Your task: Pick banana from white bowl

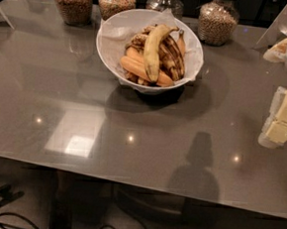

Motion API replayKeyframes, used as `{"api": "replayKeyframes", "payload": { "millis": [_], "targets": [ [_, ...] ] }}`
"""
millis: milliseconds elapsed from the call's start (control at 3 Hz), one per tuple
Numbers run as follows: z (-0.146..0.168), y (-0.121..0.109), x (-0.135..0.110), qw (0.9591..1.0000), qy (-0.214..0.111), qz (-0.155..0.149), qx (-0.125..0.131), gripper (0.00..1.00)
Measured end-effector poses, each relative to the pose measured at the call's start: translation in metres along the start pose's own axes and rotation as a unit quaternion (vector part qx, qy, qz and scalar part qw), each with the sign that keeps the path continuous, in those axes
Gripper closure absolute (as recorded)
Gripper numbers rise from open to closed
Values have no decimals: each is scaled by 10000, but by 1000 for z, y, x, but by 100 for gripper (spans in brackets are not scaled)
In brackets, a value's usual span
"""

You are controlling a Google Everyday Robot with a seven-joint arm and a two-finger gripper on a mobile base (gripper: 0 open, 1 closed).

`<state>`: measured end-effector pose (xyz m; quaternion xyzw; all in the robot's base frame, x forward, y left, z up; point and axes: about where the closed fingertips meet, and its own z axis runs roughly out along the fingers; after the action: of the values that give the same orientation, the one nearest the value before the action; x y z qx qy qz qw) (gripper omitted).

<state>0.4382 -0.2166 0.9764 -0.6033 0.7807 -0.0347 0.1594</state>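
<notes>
The banana [152,50] is long, curved and yellow-green, with a dark stem at its upper end. It lies on top of the pile in the white bowl [109,46], running from back to front. The bowl is wide, lined with crumpled white paper, and stands at the back middle of the grey table [132,130]. Smaller orange bananas [137,68] and brown-streaked bananas [174,54] lie under and beside the banana. My gripper [284,120] is at the right edge of the camera view, well to the right of the bowl and nearer than it, apart from everything.
Several glass jars of grain stand along the back edge, such as one at the left [73,1] and one at the right [218,20], close behind the bowl. The table's front edge [128,182] runs across the lower view. Cables lie on the floor below.
</notes>
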Motion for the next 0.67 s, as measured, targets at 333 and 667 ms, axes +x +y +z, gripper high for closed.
{"api": "replayKeyframes", "payload": {
  "millis": [333, 667],
  "targets": [
    [0, 0, 0, 10000, -1, 1, 0, 0],
    [15, -12, -24, 9994, -262, 240, 40, 0]
  ]
}}
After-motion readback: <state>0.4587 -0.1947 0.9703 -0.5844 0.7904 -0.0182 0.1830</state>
